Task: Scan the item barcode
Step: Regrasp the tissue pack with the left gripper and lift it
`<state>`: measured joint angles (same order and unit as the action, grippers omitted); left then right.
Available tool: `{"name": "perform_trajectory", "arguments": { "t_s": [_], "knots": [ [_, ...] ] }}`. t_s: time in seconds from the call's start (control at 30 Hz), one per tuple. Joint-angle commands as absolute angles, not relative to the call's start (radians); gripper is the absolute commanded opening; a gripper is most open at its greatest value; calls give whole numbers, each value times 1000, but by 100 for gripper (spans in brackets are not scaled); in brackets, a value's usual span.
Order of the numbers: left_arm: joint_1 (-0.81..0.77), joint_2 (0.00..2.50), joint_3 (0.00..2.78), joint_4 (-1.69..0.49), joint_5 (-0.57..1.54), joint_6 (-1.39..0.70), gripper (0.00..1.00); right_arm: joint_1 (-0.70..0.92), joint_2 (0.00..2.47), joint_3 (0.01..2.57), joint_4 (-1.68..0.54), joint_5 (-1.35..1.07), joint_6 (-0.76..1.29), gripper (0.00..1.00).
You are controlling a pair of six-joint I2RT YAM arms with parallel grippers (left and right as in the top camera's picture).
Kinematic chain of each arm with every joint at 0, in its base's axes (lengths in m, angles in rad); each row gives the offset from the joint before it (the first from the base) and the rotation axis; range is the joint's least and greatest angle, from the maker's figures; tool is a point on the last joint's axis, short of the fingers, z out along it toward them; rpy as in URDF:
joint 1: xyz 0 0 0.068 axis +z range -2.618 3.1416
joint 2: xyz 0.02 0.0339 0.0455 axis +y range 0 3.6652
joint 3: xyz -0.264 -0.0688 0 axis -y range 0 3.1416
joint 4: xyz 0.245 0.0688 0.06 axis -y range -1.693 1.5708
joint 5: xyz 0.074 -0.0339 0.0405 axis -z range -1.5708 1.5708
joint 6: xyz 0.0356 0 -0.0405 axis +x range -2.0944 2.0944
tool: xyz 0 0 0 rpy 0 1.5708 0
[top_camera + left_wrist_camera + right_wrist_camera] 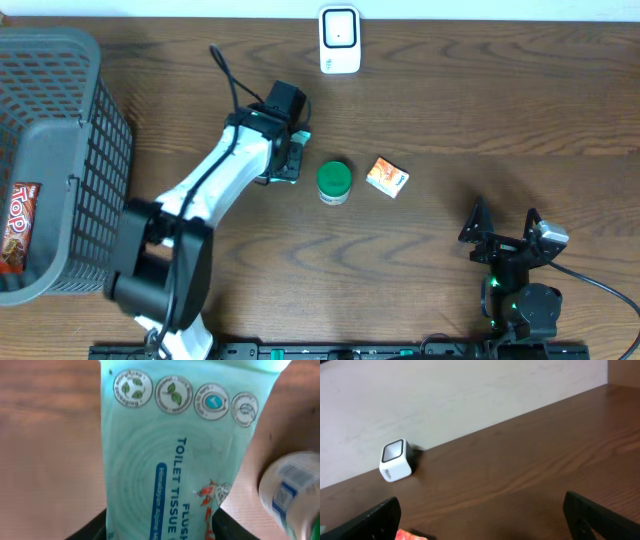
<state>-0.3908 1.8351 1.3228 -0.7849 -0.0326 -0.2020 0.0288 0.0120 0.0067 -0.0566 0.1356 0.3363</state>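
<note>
The left jaws are closed on the tissue pack (170, 475), which fills the gap between them, mid-bench (450, 110), just beside a green-lidded jar (334, 182). The right jaws gape wide, empty, well apart. The scanner (339, 40) stands at the far edge.

You have the basket (60, 150) at the left end of the table (480, 100), with a packet (18, 225) lying in it against its left wall. The scanner (339, 40) stands at the far edge, about centre. Mid-table runs a row, left to right: the tissue pack (170, 485) between the fingers of the left gripper (290, 160), the jar (334, 182) just beside it, then the small box (387, 177). The right gripper (505, 222) sits by the near edge, well right of the box.
</note>
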Motion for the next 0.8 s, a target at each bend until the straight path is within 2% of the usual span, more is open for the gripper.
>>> {"name": "perform_trajectory", "arguments": {
  "t_s": [0.0,0.13,0.33,0.37,0.4,0.47,0.63,0.77],
  "knots": [
    [-389,1832,1321,-831,-22,-320,47,35,7,6,-60,148,343,99],
    [-390,1832,1279,-817,92,-333,45,35,7,6,-60,148,343,99],
    [-390,1832,1249,-817,105,-421,44,35,7,6,-60,148,343,99],
    [-390,1832,1249,-819,110,-437,55,35,7,6,-60,148,343,99],
    [-390,1832,1249,-820,124,-444,75,35,7,6,-60,148,343,99],
    [-390,1830,1250,-823,139,-444,100,35,7,6,-60,148,343,99],
    [-365,1773,1346,-908,138,-407,98,35,7,6,-60,148,343,99],
    [-292,1680,1583,-1055,68,-357,98,35,7,6,-60,148,343,99]
  ]
}}
